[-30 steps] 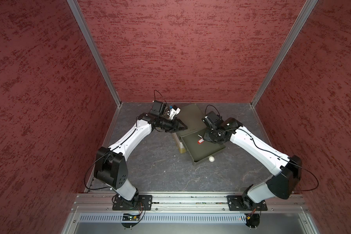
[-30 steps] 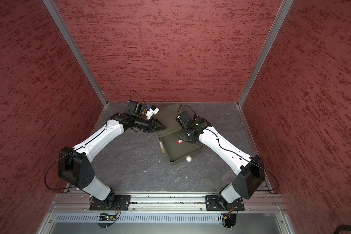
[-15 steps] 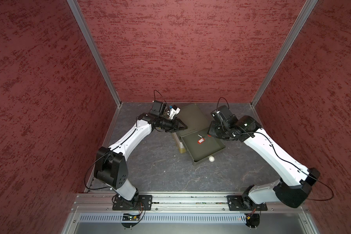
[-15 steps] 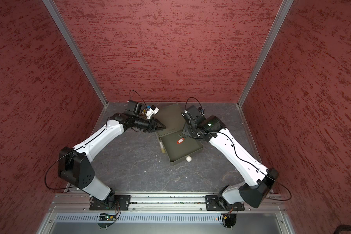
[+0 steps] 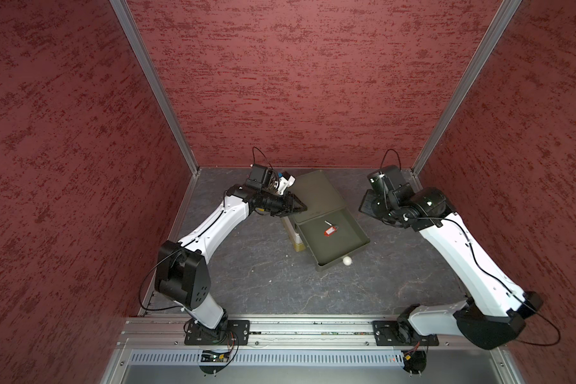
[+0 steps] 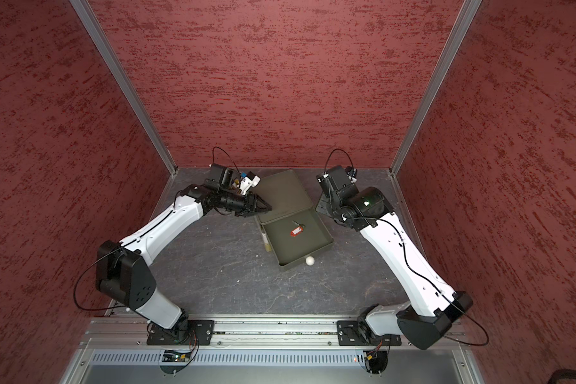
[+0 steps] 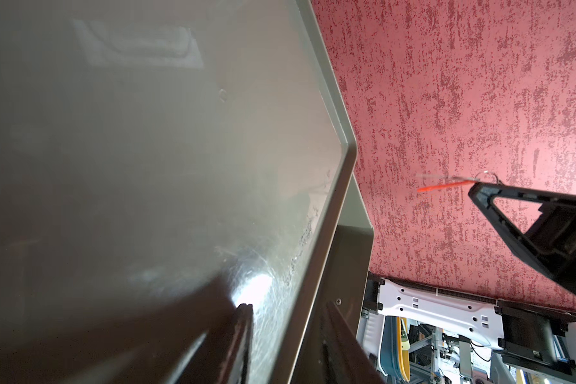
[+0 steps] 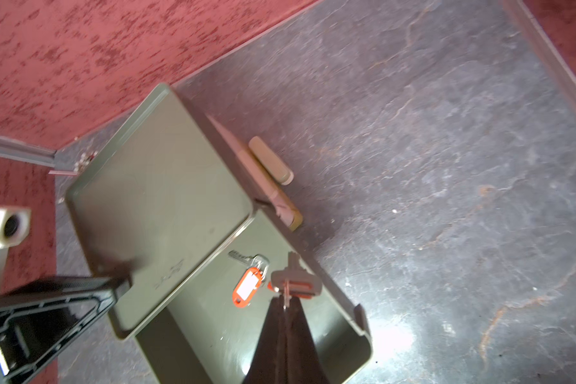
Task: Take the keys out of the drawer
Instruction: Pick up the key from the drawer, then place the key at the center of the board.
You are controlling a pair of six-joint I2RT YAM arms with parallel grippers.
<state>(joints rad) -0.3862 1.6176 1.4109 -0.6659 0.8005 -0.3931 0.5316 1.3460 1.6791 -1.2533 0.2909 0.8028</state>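
Note:
The olive cabinet (image 5: 316, 192) (image 6: 281, 192) has its drawer (image 5: 333, 246) (image 6: 296, 247) pulled open. In the drawer lies one of the keys (image 5: 329, 230) (image 6: 297, 231) (image 8: 246, 287), with a red tag and white label. My right gripper (image 8: 286, 299) is shut on another red-tagged key (image 8: 296, 284) (image 7: 443, 186). It hangs in the air to the right of the drawer (image 5: 367, 204) (image 6: 321, 203). My left gripper (image 5: 302, 208) (image 6: 268, 208) (image 7: 290, 332) is shut on the rim of the cabinet's top (image 7: 326, 232).
A white knob (image 5: 347, 261) (image 6: 309, 261) sticks out of the drawer's front. Cream and beige blocks (image 5: 295, 236) (image 6: 265, 237) (image 8: 271, 162) lie against the cabinet's left side. Red walls close in the grey floor on three sides.
My right gripper has risen out of the drawer and swung away to the right with a red-tagged key in it. The left arm and the key in the drawer have not moved.

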